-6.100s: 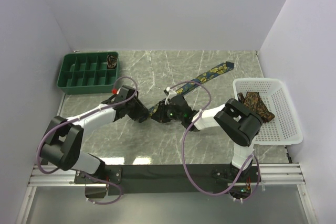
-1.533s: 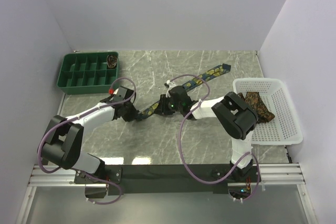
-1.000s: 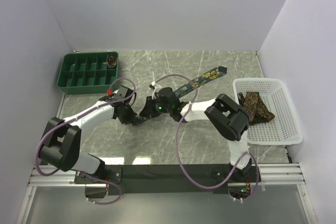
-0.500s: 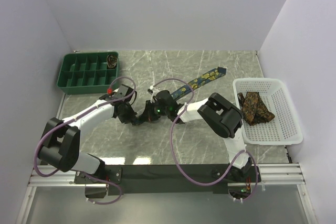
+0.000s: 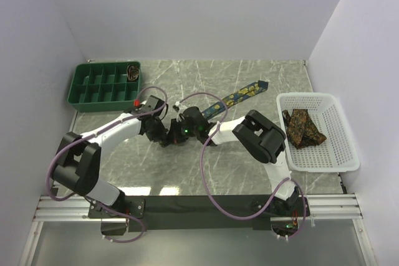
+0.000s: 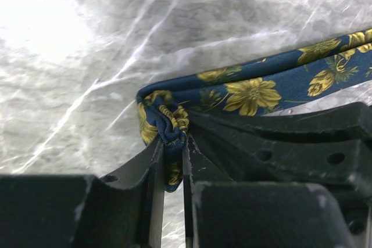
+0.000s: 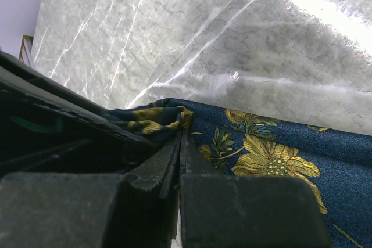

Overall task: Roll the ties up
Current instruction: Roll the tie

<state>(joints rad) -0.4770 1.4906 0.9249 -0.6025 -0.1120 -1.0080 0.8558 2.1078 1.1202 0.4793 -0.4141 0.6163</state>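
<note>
Left gripper (image 6: 172, 161): jaws pinched tight on the crumpled, folded-over end of the navy tie (image 6: 250, 91), low over the marble table (image 5: 187, 172).
Right gripper (image 7: 178, 161): just beside the left one, jaws drawn to a thin slit at the same bunched end. It appears to nip the edge of the fabric.
Navy tie: dark blue with yellow flowers. Its near end is held mid-table between the two grippers. The rest lies flat, running diagonally away to the right, with the pointed tip near the basket.
Step in hand: probably the first turn of the roll, with only a small fold formed so far.
Next move: likely calls for one gripper to hold the core firm while the other turns fabric over it, keeping the edges aligned.
White mesh basket (image 5: 340, 160): at the right, with brown gold-patterned ties (image 5: 302, 126) heaped inside, unrolled.
Green compartment tray (image 5: 100, 105): far left, with one rolled tie (image 5: 133, 71) in its far right compartment.
Writing: none readable.
</note>
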